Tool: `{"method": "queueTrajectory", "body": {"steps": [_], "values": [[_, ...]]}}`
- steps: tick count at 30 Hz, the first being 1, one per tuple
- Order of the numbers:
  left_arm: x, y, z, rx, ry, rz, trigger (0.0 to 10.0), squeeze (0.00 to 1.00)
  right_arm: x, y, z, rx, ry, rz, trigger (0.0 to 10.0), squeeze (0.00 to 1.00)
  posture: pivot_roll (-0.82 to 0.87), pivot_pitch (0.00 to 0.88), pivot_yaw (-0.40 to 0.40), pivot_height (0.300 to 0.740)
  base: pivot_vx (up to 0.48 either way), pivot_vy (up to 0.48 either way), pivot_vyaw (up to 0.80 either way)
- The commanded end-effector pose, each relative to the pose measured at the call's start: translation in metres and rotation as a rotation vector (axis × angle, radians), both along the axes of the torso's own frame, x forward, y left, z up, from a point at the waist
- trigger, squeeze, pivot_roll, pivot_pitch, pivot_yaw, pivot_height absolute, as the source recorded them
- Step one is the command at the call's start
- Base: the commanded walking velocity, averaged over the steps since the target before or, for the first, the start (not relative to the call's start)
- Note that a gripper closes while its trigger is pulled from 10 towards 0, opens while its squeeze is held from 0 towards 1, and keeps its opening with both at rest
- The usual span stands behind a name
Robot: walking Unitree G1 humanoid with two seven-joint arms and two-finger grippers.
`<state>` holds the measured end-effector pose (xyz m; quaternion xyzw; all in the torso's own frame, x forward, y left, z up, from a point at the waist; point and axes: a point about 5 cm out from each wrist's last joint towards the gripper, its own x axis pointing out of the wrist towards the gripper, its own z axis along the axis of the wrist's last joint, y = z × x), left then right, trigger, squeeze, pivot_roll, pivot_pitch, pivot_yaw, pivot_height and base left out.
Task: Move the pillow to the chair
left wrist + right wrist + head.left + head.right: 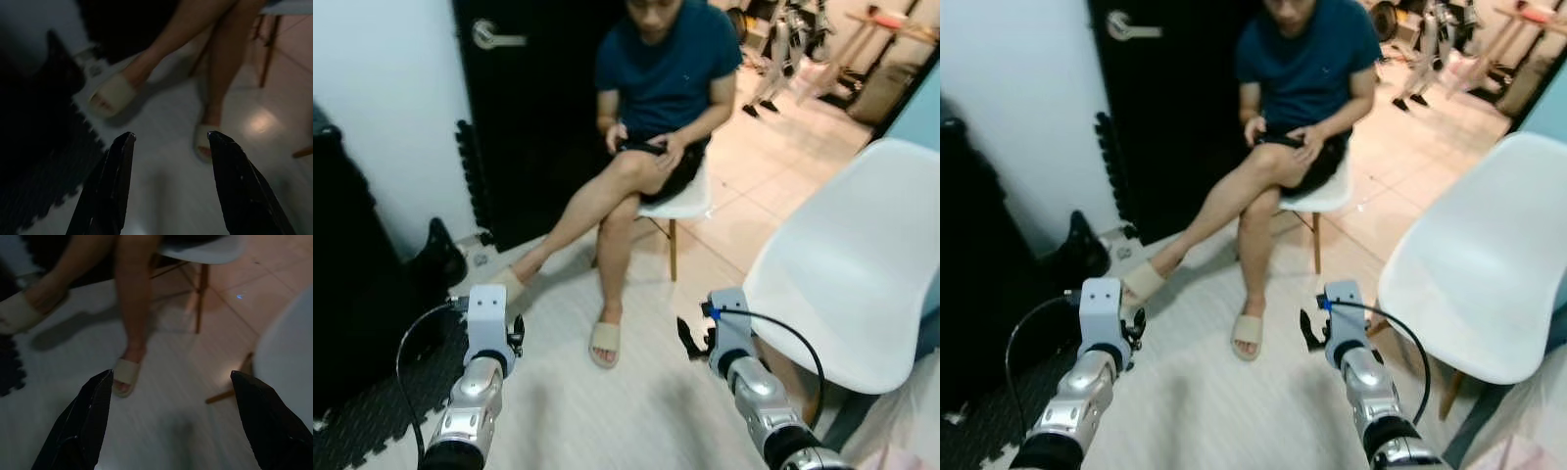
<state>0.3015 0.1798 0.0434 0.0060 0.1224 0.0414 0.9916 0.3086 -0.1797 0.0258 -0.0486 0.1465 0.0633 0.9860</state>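
2 grippers empty, fingers wide: left gripper (168, 147), right gripper (171, 382) beside white chair (852, 274). Chair bare; pillow not yet fetched, judging by this.

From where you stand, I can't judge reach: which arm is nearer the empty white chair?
Right. The right gripper hangs beside the empty chair, fingers open; the left gripper is across the floor, toward the seated person.

You are looking at two silver, ribbed metal forearms, each ending in a pale grey boxy wrist block. A thin black cable loops out from the left wrist block (487, 315); another arcs from the right wrist block (728, 323), which carries a small blue connector. Both grippers, the left gripper (168, 142) and right gripper (171, 382), have long, glossy black tapered fingers.
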Motion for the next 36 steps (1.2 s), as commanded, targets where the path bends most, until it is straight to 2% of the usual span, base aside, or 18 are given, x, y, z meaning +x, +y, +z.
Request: {"method": "queueTrajectory", "body": {"steps": [1, 9, 26, 36], "values": [[0.000, -0.005, 0.000, 0.018, 0.015, -0.026, 10.0, 0.00, -0.007, -0.006, -0.008, 0.021, 0.030, -0.052, 10.0, 0.00, 0.01, 0.062, -0.058, 0.740, 0.000, 0.000, -0.80], [0.011, -0.011, 0.006, 0.037, 0.019, -0.071, 10.0, 0.00, -0.013, -0.006, -0.013, 0.039, 0.033, -0.095, 10.0, 0.00, 0.00, 0.060, -0.018, 0.740, 0.000, 0.000, -0.80], [0.011, -0.010, 0.008, 0.043, 0.017, -0.067, 10.0, 0.00, -0.014, -0.002, -0.015, 0.057, 0.034, -0.119, 10.0, 0.00, 0.02, 0.060, 0.008, 0.740, 0.000, 0.000, -0.80], [0.014, -0.012, 0.011, 0.011, 0.000, -0.061, 10.0, 0.00, -0.011, 0.000, -0.014, 0.058, 0.033, -0.104, 10.0, 0.00, 0.01, 0.036, -0.004, 0.740, 0.000, 0.000, -0.80]]}}
